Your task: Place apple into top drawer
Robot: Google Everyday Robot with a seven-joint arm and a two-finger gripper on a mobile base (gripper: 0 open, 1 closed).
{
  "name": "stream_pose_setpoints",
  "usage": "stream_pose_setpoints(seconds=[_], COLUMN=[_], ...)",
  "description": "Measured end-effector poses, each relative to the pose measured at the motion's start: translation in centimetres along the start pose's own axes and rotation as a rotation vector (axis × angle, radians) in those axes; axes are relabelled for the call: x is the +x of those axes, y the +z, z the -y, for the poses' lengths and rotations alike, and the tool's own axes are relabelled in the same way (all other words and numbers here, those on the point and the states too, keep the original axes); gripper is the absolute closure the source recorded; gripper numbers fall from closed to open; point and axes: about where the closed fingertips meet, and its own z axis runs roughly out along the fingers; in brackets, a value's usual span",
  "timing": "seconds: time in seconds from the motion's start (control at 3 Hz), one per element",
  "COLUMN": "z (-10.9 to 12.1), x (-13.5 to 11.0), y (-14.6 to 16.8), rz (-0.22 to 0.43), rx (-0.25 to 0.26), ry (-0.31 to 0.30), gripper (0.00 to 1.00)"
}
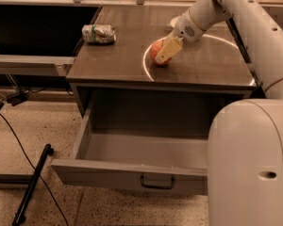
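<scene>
On the countertop (203,62), the gripper (164,54) is set right against one apple (154,52); whether it's actually clamped on it can't be told tbh. One crumpled can (98,33) is seen well off to its left, and one top drawer (108,173) is pulled open below it.

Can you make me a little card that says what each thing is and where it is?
apple: on the table, not in the drawer
tool: down at the apple, on its right side
top drawer: pulled open, below the table's front edge
drawer handle: dark bar in the middle of the front panel
can: crumpled, lying on its side at the table's back left
table: brown top with a bright ring of light
</scene>
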Motion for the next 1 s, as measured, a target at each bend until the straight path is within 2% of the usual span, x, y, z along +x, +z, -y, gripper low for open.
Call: stream_pose_setpoints(seconds=[0.33,0.67,1.0], z=[-0.9,-3.6,-7.7], x=[0.0,-0.6,-0.5], y=[0.7,-1.0,-6.0], rz=[0.069,0.149,0.192], rx=[-0.067,-0.146,-0.129], ry=[0.036,-0.003,-0.161], gripper=[0.64,0.87,1.0])
